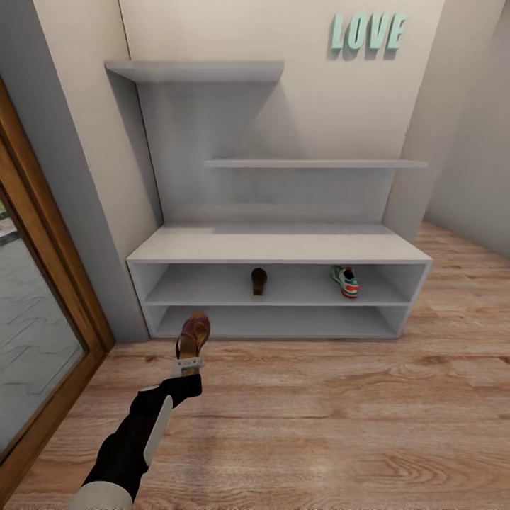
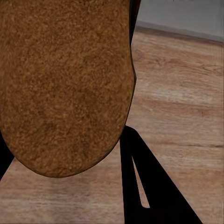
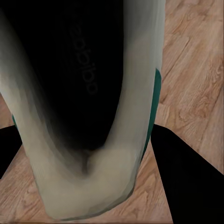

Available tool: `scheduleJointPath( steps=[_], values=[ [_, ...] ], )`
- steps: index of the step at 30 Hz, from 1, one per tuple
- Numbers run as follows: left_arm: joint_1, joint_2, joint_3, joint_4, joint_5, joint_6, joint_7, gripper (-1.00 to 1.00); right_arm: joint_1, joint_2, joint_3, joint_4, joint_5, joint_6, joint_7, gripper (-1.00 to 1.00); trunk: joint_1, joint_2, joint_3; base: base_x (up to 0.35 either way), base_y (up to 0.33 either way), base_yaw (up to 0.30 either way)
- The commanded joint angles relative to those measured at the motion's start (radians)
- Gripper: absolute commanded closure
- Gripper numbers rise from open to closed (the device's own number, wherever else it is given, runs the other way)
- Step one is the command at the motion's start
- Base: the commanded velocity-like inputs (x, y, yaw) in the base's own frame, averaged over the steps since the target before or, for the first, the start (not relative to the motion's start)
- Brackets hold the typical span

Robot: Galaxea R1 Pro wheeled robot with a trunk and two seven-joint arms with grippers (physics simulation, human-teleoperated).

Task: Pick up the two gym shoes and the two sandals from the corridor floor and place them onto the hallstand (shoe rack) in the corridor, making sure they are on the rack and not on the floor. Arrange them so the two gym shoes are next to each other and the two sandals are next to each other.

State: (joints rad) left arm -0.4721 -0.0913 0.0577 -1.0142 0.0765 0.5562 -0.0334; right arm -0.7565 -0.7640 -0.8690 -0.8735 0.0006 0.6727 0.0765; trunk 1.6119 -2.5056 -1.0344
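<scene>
Wood-grain planks of the corridor floor (image 1: 340, 418) ran up to the hallstand (image 1: 280, 244), a low pale-grey unit with two open shelf compartments, a tall back panel and floating shelves, under teal letters (image 1: 367, 32) on a cream wall. From the head view, one dark brown sandal (image 1: 259, 280) already stood in the upper compartment near its middle, and one white gym shoe (image 1: 346, 280) with green stripes and a red heel sat well apart to its right, presumably leaving room for each partner. The left hand (image 1: 188, 365) pinched the heel of the second sandal (image 1: 193, 336), holding it out low, just in front of the unit's left end, probably to slide it in beside its mate.

Along the left wrist, that sandal's grainy tan insole (image 2: 65, 84) looked suede-like and rounded, with dark fingers (image 2: 154, 186) either side and floorboards behind.

Along the right wrist, the second gym shoe (image 3: 88, 177) hung close: smooth off-white upper, dark hollow opening, a sliver of teal at the side. Black fingers (image 3: 186, 172) flanked it, so I judged the right hand (image 3: 93, 163) pressed onto it above the floor.
</scene>
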Motion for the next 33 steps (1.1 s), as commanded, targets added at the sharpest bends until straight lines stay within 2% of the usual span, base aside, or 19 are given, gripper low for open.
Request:
scheduleJointPath(
  steps=[1, 4, 15, 22, 33],
  values=[
    [-0.002, -0.001, 0.004, -0.001, 0.005, 0.007, -0.003, 1.0, -0.001, 0.0, -0.002, -0.001, 0.001, 0.008, 0.003, 1.0, 0.0, 0.0, -0.003, 0.0, 0.0, 0.0],
    [-0.004, -0.001, 0.004, -0.001, 0.005, 0.007, -0.003, 1.0, -0.001, 0.0, -0.002, -0.001, 0.001, 0.013, 0.003, 1.0, 0.0, 0.0, -0.007, 0.0, 0.0, 0.0],
    [-0.005, 0.001, 0.004, -0.001, 0.003, 0.007, -0.003, 1.0, -0.001, 0.0, -0.001, -0.001, 0.002, 0.015, 0.003, 1.0, 0.005, -0.003, -0.067, 0.0, 0.0, 0.0],
    [-0.005, 0.001, 0.004, -0.001, 0.002, 0.007, -0.003, 1.0, -0.001, 0.001, -0.001, -0.001, 0.002, 0.015, 0.003, 1.0, 0.008, -0.005, -0.097, 0.0, 0.0, 0.0],
    [-0.005, 0.001, 0.003, 0.001, 0.002, 0.005, -0.002, 1.0, -0.001, 0.001, -0.001, -0.001, 0.003, 0.015, 0.003, 1.0, 0.008, -0.005, -0.097, 0.064, -0.008, 0.0]
  ],
)
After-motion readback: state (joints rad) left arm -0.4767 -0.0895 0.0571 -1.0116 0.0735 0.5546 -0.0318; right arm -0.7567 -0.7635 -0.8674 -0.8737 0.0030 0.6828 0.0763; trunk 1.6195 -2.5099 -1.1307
